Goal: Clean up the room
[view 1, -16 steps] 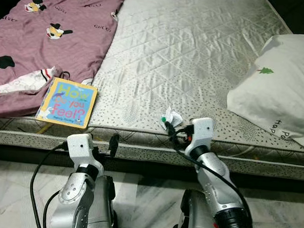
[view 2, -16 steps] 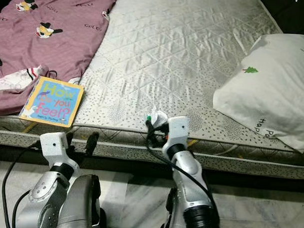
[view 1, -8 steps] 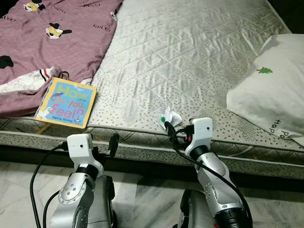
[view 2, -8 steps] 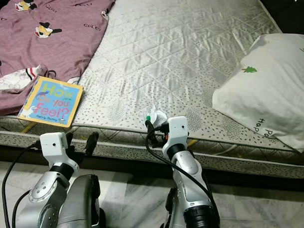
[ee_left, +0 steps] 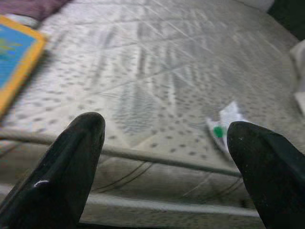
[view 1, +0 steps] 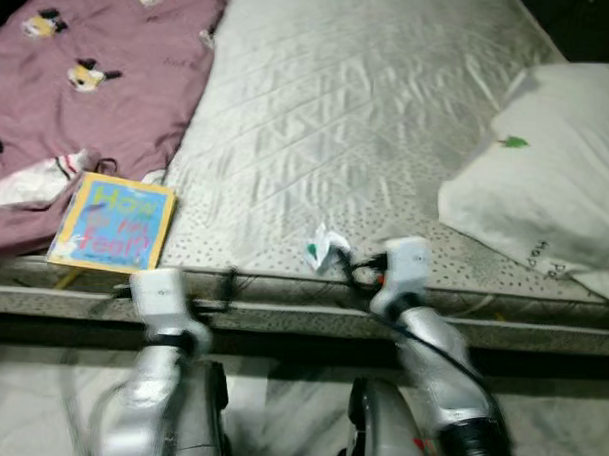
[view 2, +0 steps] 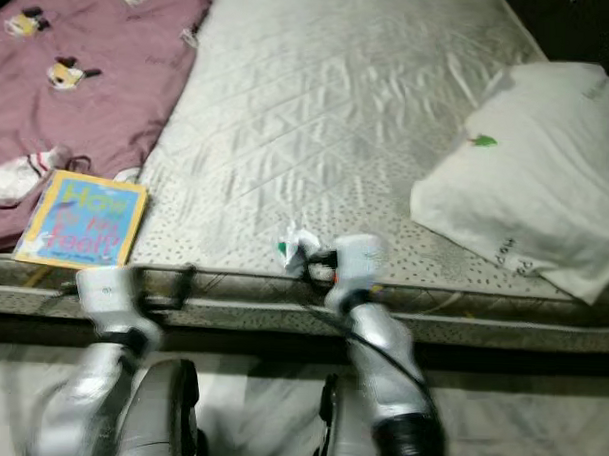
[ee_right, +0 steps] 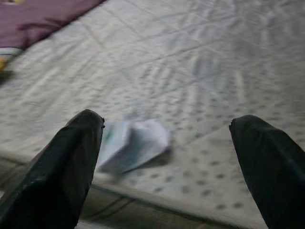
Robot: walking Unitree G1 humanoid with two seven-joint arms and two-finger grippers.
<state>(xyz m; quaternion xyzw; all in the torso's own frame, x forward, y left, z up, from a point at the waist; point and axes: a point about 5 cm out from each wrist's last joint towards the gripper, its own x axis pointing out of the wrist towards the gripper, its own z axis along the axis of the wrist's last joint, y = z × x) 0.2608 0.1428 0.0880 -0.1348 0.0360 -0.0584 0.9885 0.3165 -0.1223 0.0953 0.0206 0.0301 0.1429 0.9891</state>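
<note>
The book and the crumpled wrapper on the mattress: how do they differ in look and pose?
The book is a flat square with a yellow border and blue cover, lying beside the purple cloth. The crumpled wrapper is white with a green spot, bunched up, just ahead of the open right end effector. Both lie near the mattress front edge.

Bare quilted mattress (view 1: 328,119), pale floor (view 1: 279,397), perhaps marble, blurred
</note>
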